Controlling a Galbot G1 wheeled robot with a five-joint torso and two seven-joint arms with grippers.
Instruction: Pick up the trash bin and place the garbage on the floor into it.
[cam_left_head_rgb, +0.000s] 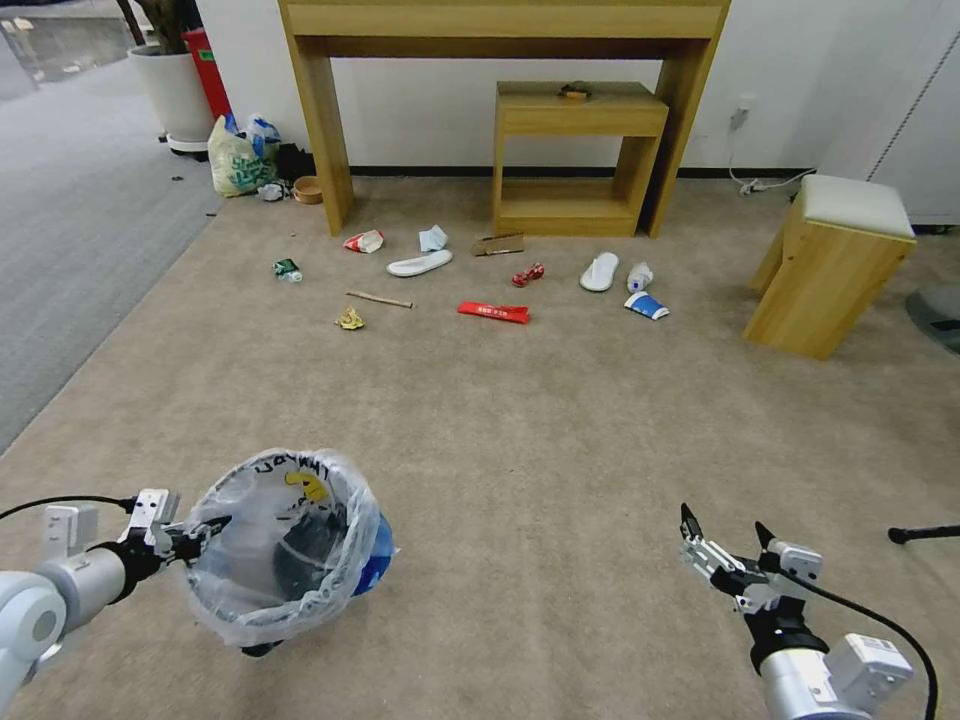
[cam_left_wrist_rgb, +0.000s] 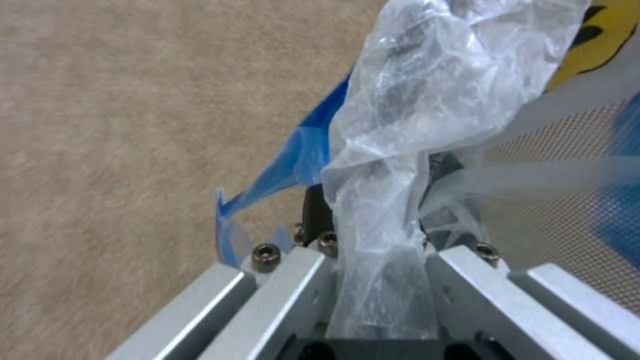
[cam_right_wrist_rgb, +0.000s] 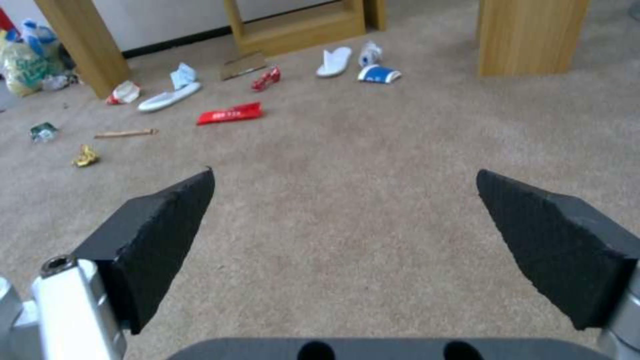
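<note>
Left hand (cam_left_head_rgb: 190, 540) is clamped on the bag-lined rim of the trash bin (cam_left_head_rgb: 285, 545), a light, slippery-lined thing best gripped there, above the floor (cam_left_head_rgb: 520, 430), the garbage (cam_left_head_rgb: 493, 312) well ahead, right hand (cam_left_head_rgb: 728, 545) spread wide.

White-grey cylindrical arms are seen, each trailed by a black cable. The left gripper (cam_left_head_rgb: 203, 537) and right gripper (cam_left_head_rgb: 724, 529) are built of silver metal, with black wedge-shaped fingertips (cam_right_wrist_rgb: 160, 230) and dark hex screws (cam_left_wrist_rgb: 265, 253).
</note>
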